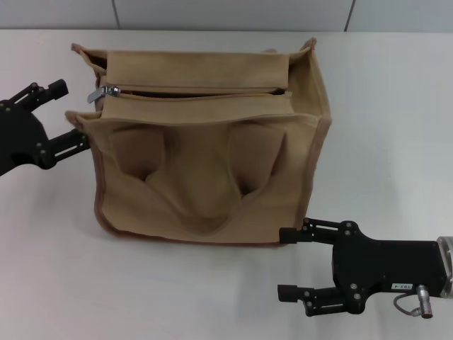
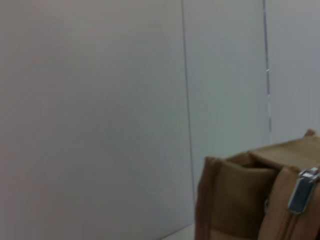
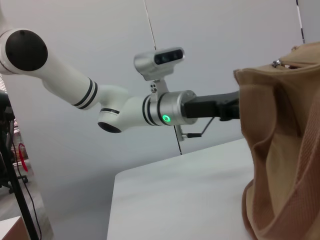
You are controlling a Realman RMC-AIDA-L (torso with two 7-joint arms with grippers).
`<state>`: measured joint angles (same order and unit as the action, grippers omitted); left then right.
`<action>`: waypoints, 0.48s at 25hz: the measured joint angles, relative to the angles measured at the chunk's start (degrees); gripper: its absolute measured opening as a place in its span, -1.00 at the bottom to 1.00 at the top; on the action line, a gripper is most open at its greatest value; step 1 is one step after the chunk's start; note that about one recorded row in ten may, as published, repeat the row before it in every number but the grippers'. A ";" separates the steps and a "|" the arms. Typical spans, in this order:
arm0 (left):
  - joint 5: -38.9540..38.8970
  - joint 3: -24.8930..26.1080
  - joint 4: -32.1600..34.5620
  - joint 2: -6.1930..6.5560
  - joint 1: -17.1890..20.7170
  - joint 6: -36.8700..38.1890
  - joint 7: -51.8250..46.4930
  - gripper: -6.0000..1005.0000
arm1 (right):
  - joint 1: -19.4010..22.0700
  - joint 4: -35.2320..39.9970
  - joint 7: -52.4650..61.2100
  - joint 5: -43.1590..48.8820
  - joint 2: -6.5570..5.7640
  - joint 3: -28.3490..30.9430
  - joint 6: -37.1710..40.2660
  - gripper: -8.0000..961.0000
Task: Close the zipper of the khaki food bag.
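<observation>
A: Tan canvas: the bag [image 1: 205, 152] stands upright in the middle of a white tabletop [image 1: 382, 85], its pocketed front facing the camera and its handle drooping between the two pockets.

B: Where is the zipper?

A: The zipper [image 1: 198, 92] runs along the top of the bag. Its silver slider [image 1: 106, 92] sits at the robot's left end, the pull tab sticking out past the bag's edge. A dark slit shows beside the tape, so it may be unfastened along most of its length, though the angle makes that hard to judge.

B: And the arms?

A: The left gripper [image 1: 60, 113] is just beside the bag's left end, near the slider. Its jaws stand apart, one finger level with the zipper and one lower against the bag's side; whether the lower one touches the canvas I cannot tell. The left wrist camera shows the slider [image 2: 303, 192] close up at the bag's corner.

B: The right one?

A: The right gripper [image 1: 290, 263] lies low near the bag's front right corner, jaws apart and holding nothing, pointing toward the left.
</observation>
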<state>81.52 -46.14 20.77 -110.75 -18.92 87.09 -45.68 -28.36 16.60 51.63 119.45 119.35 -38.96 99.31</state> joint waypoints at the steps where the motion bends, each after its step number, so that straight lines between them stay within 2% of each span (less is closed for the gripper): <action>1: -0.05 0.01 0.02 -0.26 -0.21 -0.89 0.16 0.57 | 0.04 -0.04 0.00 0.00 0.00 0.01 0.00 0.72; 5: -0.43 2.28 0.52 -1.67 -0.71 -3.26 1.62 0.57 | 0.12 -0.11 0.06 -0.01 0.00 0.02 0.02 0.72; 6: -0.43 2.28 0.52 -1.67 -0.71 -3.26 1.62 0.57 | 0.12 -0.12 0.15 -0.01 0.00 0.03 0.04 0.72; 7: -0.43 4.44 0.82 -2.39 -0.52 -2.93 3.25 0.56 | 0.13 -0.13 0.28 -0.01 0.00 0.02 0.06 0.72; 11: -0.43 5.91 0.93 -2.54 0.03 -2.00 4.42 0.56 | 0.15 -0.13 0.58 -0.01 0.00 0.02 0.11 0.72; 12: -0.43 9.09 0.99 -2.55 1.19 0.14 4.70 0.56 | 0.16 -0.13 0.58 -0.01 0.01 0.03 0.12 0.72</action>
<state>81.09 -37.05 21.77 -113.30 -17.73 87.22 -40.98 -28.20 16.47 52.21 119.44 119.36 -38.93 99.43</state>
